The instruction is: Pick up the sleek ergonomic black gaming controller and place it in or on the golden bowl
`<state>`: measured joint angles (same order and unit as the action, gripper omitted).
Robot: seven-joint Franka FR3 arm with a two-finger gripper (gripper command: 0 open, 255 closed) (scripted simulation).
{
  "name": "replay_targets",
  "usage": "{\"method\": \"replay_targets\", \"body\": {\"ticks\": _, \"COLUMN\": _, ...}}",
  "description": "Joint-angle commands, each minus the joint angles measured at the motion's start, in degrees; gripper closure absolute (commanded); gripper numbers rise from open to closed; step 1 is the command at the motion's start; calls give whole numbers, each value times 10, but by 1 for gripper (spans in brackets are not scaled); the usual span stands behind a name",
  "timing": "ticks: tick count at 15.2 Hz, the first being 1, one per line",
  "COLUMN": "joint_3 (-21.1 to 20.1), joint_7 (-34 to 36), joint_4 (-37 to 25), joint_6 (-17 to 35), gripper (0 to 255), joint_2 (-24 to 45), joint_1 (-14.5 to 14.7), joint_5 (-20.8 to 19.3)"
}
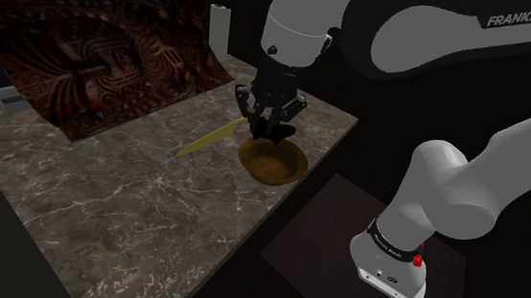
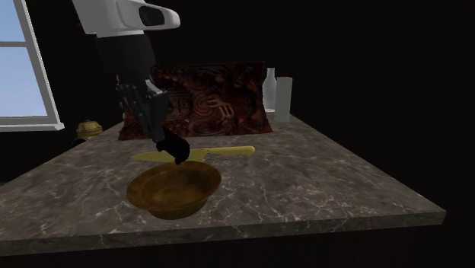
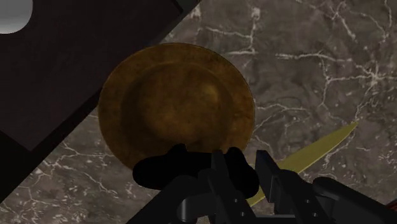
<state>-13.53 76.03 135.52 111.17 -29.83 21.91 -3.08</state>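
The gripper point(image 1: 271, 123) had its fingers clamped around the controller point(image 3: 191, 168), a stiff, light-looking black lump (smooth and curvy, so probably slippery), gripped toward one end rather than its middle, I reckoned, and hanging just above the golden bowl point(image 2: 173, 199) at the edge of the counter point(image 1: 106, 209).

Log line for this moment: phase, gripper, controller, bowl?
phase: pre-release | gripper: shut on black controller | black controller: held in air above golden bowl | golden bowl: empty, on marble counter
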Motion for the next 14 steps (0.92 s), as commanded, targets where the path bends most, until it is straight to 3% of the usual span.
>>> {"method": "replay_targets", "body": {"ticks": 1, "joint_3": -7, "joint_7": 10, "joint_4": 26, "joint_6": -15, "gripper": 255, "joint_2": -40, "joint_1": 12, "joint_5": 11}}
{"method": "replay_targets", "body": {"ticks": 3, "joint_3": -12, "joint_7": 17, "joint_4": 43, "joint_6": -25, "gripper": 255, "joint_2": -67, "joint_1": 21, "joint_5": 20}}
{"method": "replay_targets", "body": {"ticks": 14, "joint_3": -22, "joint_7": 30, "joint_4": 118, "joint_6": 62, "gripper": 255, "joint_2": -54, "joint_1": 23, "joint_5": 21}}
